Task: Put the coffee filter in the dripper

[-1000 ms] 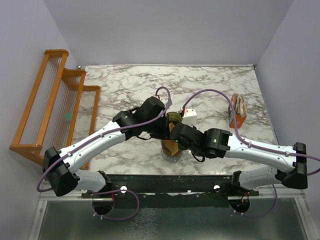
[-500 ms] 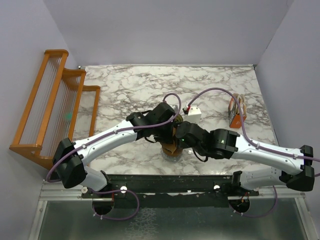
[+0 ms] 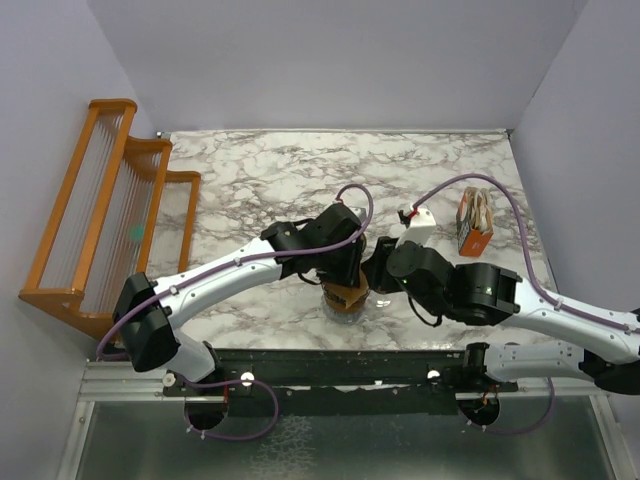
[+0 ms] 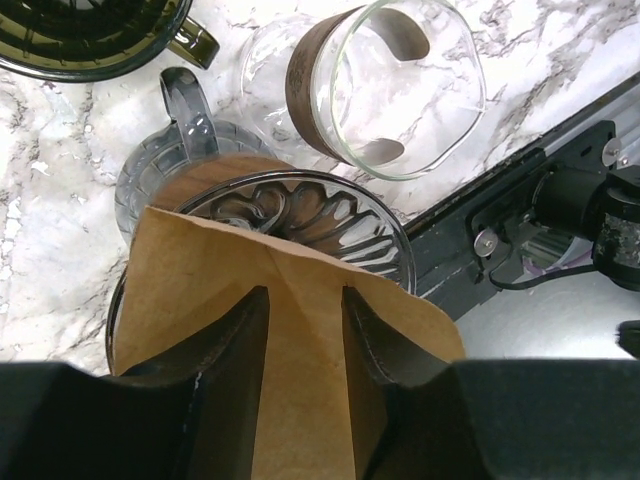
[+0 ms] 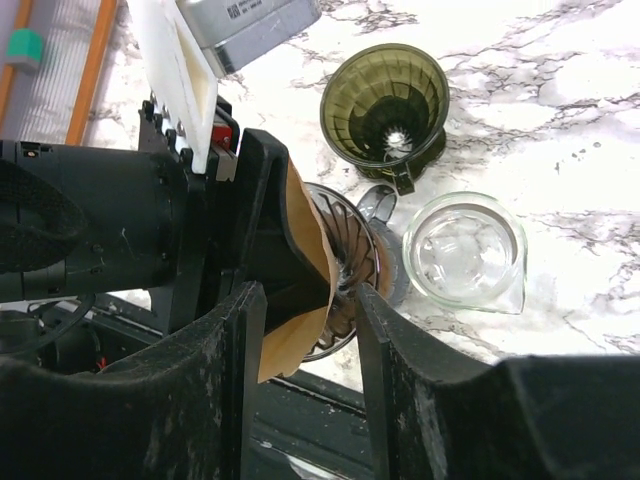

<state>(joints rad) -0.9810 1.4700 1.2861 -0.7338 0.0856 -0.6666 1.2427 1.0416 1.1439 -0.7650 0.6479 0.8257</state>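
Left wrist view is showing the left end effector (image 4: 303, 300) hanging over a clear ribbed dripper (image 4: 300, 215), its two fingers standing partly apart and clamping nothing. A tan fan-shaped paper (image 4: 200, 270) is standing upright beside them, spreading wider than both fingers and covering the near half of that dripper's mouth. From these angles I cannot tell whether the paper is sitting down inside the cone or only leaning on its rim. The right end effector (image 5: 310, 295) is also standing partly open and holding nothing, its fingers flanking the paper's lower edge and the ribbed rim. The olive-green dripper (image 5: 385, 105) is standing upright on the marble table (image 4: 40, 250) beyond the clear one, its ribbed inside showing and its small handle pointing toward the clear dripper's grey handle. A clear glass cup (image 5: 465, 250) is standing just beside the clear dripper, near the green one but apart from it.
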